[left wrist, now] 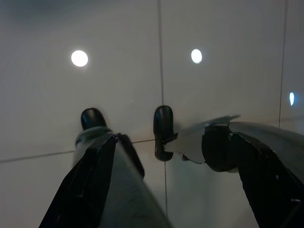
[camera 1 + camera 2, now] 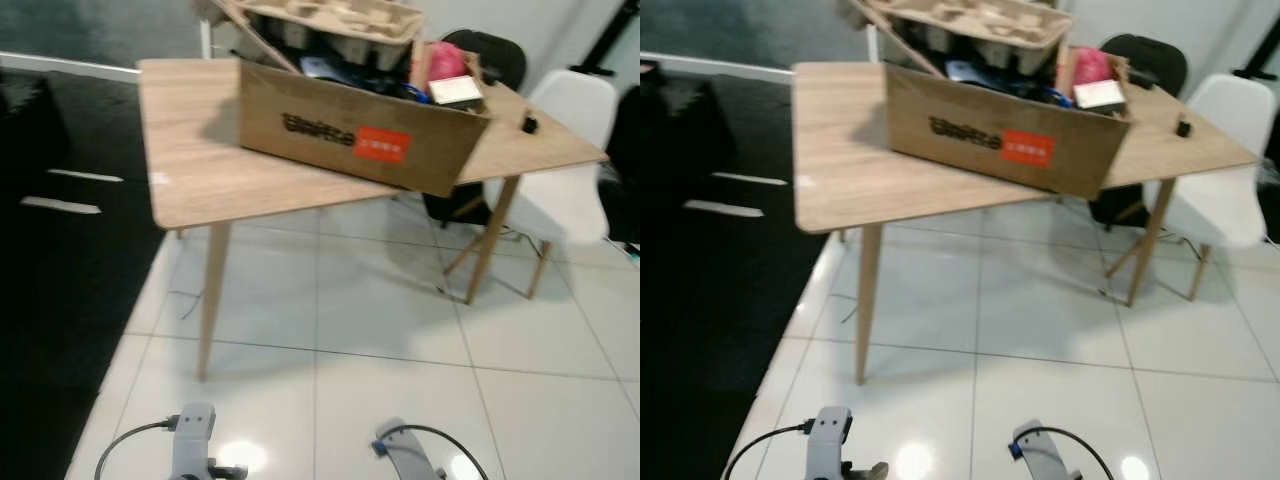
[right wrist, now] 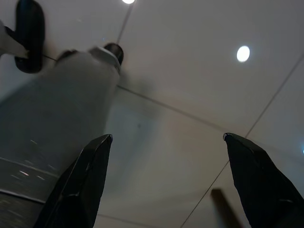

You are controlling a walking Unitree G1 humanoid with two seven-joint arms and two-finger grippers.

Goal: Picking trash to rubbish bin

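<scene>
A brown cardboard box (image 2: 360, 140) with a red label stands on a light wooden table (image 2: 200, 170) ahead of me. It is stuffed with a pulp egg tray (image 2: 340, 25), a pink item (image 2: 447, 60), a white card (image 2: 455, 90) and dark things. A small white scrap (image 2: 160, 179) lies near the table's left edge. Both arms hang low, the left arm (image 2: 193, 440) and the right arm (image 2: 405, 455). My left gripper (image 1: 175, 185) is open over the floor tiles, holding nothing. My right gripper (image 3: 168, 185) is open too, with nothing between its fingers.
A white chair (image 2: 570, 150) and a black chair (image 2: 490, 50) stand behind the table on the right. A small black object (image 2: 529, 124) lies on the table's right end. Dark carpet (image 2: 60, 250) borders the white tiled floor (image 2: 380, 330) on the left.
</scene>
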